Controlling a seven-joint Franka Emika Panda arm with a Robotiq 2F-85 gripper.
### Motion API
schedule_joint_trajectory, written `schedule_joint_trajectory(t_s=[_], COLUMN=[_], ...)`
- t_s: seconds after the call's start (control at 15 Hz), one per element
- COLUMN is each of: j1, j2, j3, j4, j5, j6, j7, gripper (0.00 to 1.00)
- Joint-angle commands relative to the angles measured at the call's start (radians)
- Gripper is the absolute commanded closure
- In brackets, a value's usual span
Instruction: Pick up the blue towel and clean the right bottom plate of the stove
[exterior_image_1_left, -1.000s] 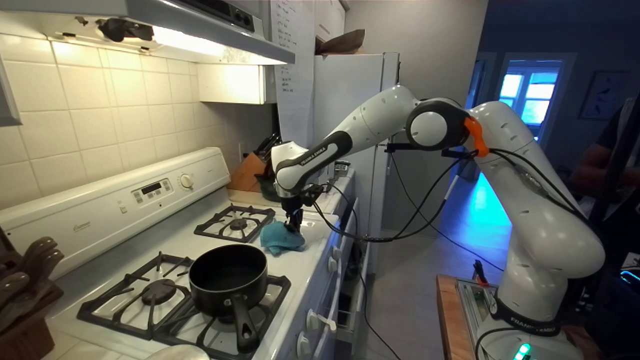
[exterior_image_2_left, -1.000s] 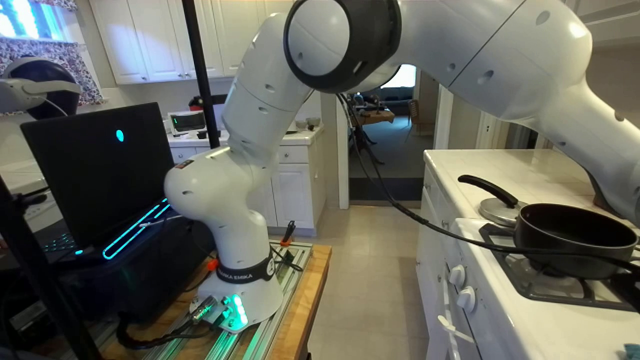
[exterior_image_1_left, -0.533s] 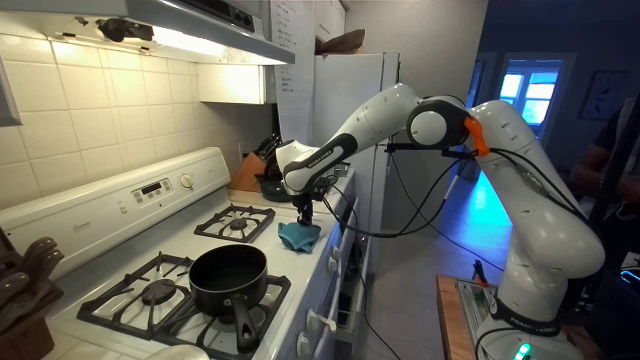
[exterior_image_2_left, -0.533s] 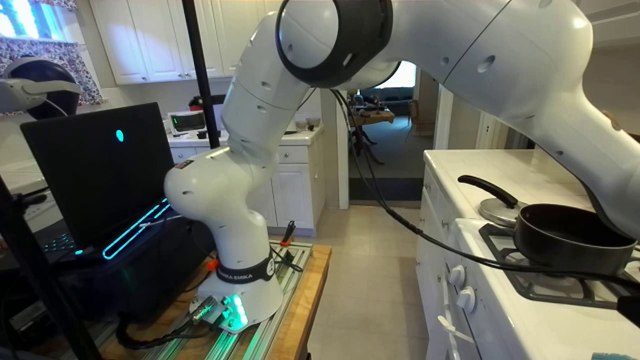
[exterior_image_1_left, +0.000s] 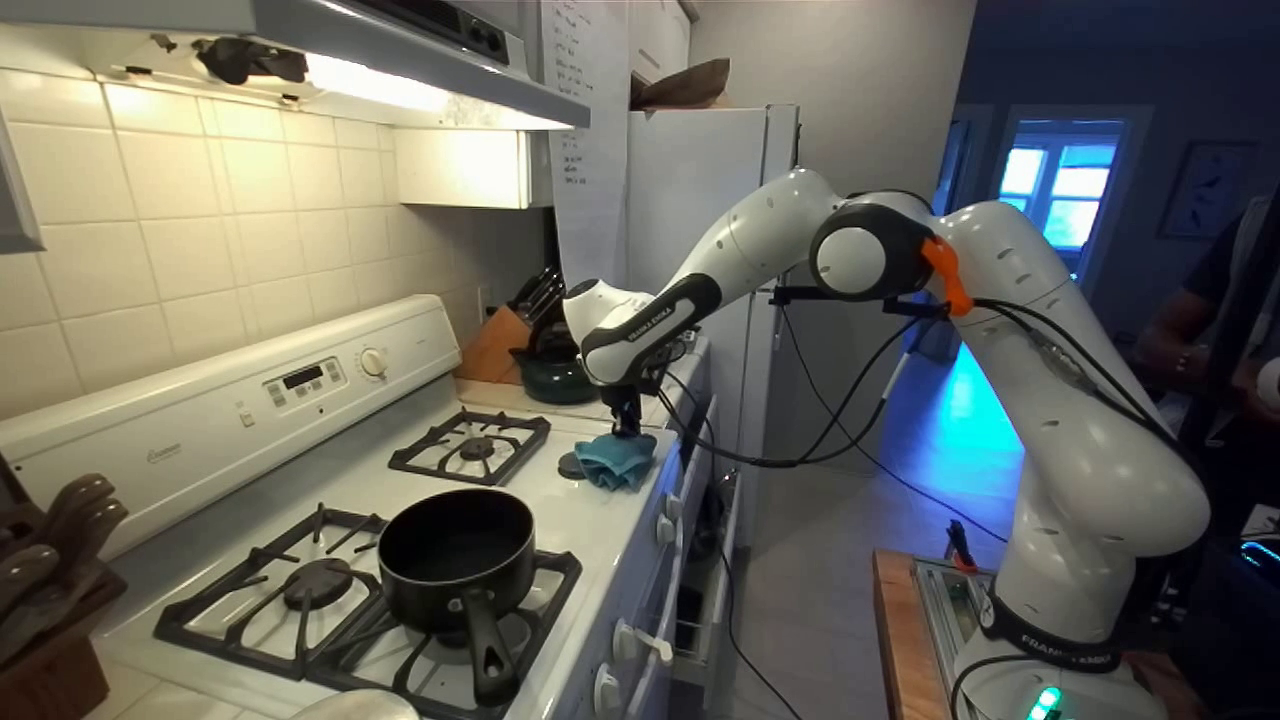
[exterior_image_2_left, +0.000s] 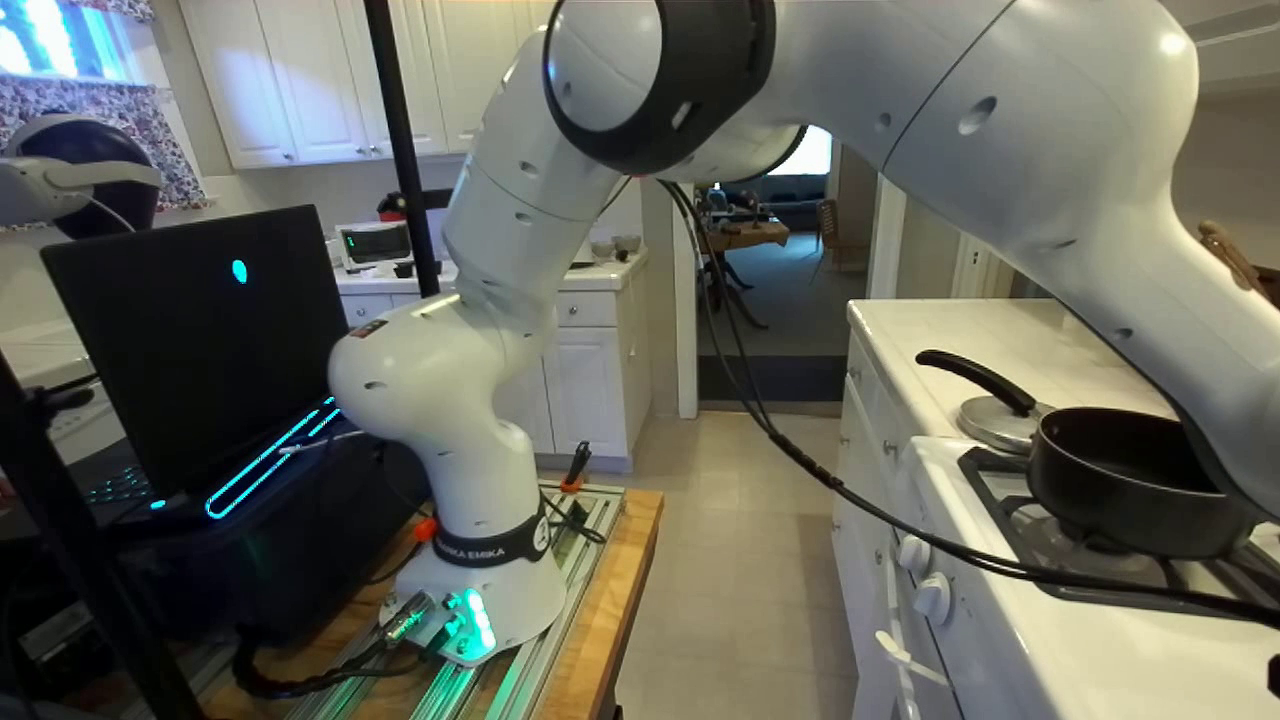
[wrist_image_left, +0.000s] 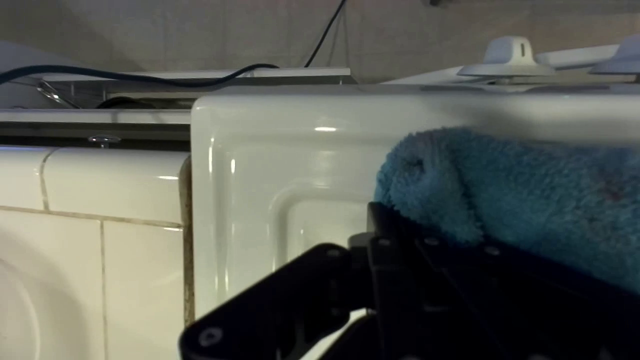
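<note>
The blue towel (exterior_image_1_left: 612, 464) is bunched on the white stove top (exterior_image_1_left: 592, 522), at the right front area by the front edge. It is also large in the wrist view (wrist_image_left: 540, 190). My gripper (exterior_image_1_left: 627, 430) points down from above and is shut on the towel's upper part. In the wrist view the fingers of the gripper (wrist_image_left: 382, 215) are close together, with the cloth against them; the exact grip is dark. A dark round burner cap (exterior_image_1_left: 571, 466) without a grate shows just left of the towel. In an exterior view the towel and fingertips are out of frame.
A black pot (exterior_image_1_left: 457, 555) stands on the front left grate, its handle toward the front. A grate (exterior_image_1_left: 472, 446) covers the back right burner. Knobs (exterior_image_1_left: 665, 528) line the stove front. A green pot (exterior_image_1_left: 556, 376) and knife block (exterior_image_1_left: 497, 345) stand on the counter beyond.
My gripper has moved the towel rightward and away in an exterior view, toward the stove's right front corner. The dark burner cap has come uncovered. The towel has left the frame in an exterior view.
</note>
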Motion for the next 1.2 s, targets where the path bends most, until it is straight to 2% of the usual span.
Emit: schedule_joint_trajectory(t_s=[0.0,0.27,0.4,0.53,0.6,0.8,1.13], j1=[0.006,0.016,0.016,0.009,-0.005,-0.016,-0.022], j2=[0.022,0.047,0.045,0.031,0.020,0.005,0.002], j3=[-0.035,-0.071,-0.072,-0.052,-0.024,0.019,0.071], j4=[0.009,0.016,0.010,-0.002,0.000,0.007,0.034], j5=[-0.061,-0.095,-0.089,-0.066,-0.033,0.012,0.110], j6=[0.051,0.120,0.116,0.083,0.033,-0.052,-0.159], j7=[0.085,0.192,0.209,0.179,0.123,0.066,0.042], gripper=[0.99,0.99,0.99,0.99,0.99,0.99,0.99])
